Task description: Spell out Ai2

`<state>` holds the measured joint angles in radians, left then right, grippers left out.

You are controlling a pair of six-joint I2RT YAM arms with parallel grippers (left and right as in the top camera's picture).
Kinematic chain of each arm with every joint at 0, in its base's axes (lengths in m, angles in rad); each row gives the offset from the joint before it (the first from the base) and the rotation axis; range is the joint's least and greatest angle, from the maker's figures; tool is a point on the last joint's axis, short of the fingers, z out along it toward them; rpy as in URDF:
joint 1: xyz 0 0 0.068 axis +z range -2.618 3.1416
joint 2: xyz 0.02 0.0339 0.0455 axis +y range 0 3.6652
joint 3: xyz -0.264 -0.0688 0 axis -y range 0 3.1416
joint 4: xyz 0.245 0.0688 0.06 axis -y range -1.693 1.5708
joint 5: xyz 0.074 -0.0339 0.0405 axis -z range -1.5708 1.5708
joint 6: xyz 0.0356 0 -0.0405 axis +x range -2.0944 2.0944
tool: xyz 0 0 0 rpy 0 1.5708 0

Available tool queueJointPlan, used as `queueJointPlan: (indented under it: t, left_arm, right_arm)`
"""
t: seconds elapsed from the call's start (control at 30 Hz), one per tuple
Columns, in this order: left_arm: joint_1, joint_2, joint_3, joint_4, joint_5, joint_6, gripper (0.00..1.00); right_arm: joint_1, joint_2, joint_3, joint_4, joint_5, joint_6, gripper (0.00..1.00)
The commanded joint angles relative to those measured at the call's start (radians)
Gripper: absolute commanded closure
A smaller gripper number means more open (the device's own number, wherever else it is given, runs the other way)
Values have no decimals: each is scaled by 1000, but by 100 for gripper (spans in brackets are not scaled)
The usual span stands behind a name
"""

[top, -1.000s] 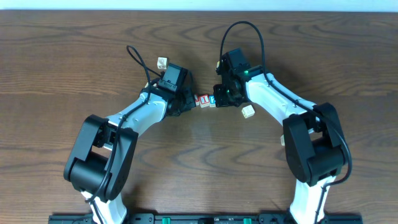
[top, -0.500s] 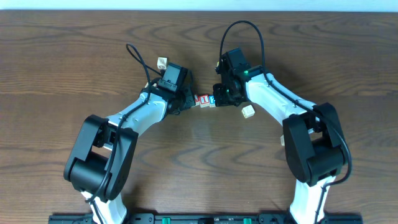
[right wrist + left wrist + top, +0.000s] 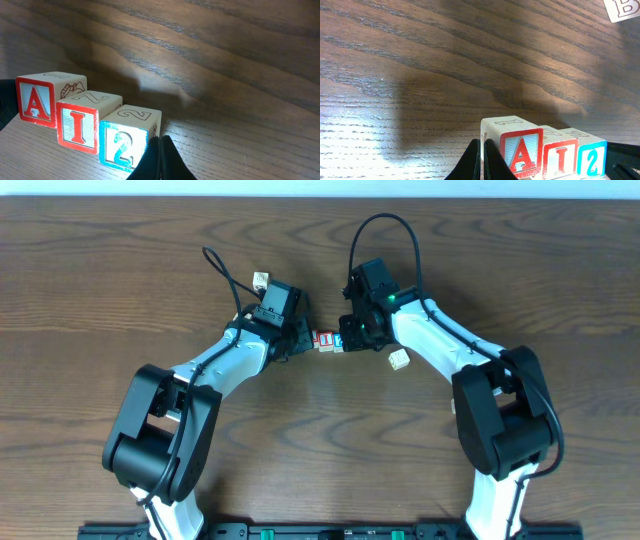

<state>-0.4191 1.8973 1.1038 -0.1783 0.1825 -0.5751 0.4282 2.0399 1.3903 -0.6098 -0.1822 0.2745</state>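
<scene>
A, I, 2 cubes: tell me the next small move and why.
Probably ease the shut left gripper and right gripper straight back: the A cube, I cube and 2 cube already stand in a touching row, a gripper at each end.

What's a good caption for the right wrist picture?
A cube, I cube, 2 cube in a row beside shut right gripper.

Probably a robotics lab: two robot arms point(image 3: 230, 360) at a wooden table point(image 3: 80, 300).

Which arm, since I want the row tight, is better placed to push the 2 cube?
Right: the right gripper, shut, sits beside the 2 cube, while the left gripper is at the A cube, the row's opposite end.
</scene>
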Motion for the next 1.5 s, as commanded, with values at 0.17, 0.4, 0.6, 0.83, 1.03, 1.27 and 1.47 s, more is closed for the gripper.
queueJointPlan:
  t: [0.17, 0.4, 0.6, 0.83, 1.03, 1.27, 1.47]
  left_arm:
    - [14, 10, -6, -36, -6, 61, 94]
    - [48, 6, 5, -60, -6, 84, 94]
    - [59, -2, 64, -110, -6, 173, 94]
    - [87, -1, 100, -97, -4, 248, 94]
    - [157, -1, 100, -48, 86, 332, 94]
    - [192, 20, 100, -10, 165, 396, 94]
    - [192, 87, 100, 72, 311, 418, 94]
  right_arm:
    - [11, 11, -5, 3, 0, 43, 98]
    - [5, 10, -5, 1, 34, 68, 98]
    - [-18, -24, -3, -28, 46, 70, 99]
    - [-3, -132, -3, -155, 65, 34, 98]
    - [104, -138, -3, -193, 50, 17, 99]
    - [161, -134, -3, -130, 44, 25, 98]
    - [157, -133, -3, -100, 56, 70, 98]
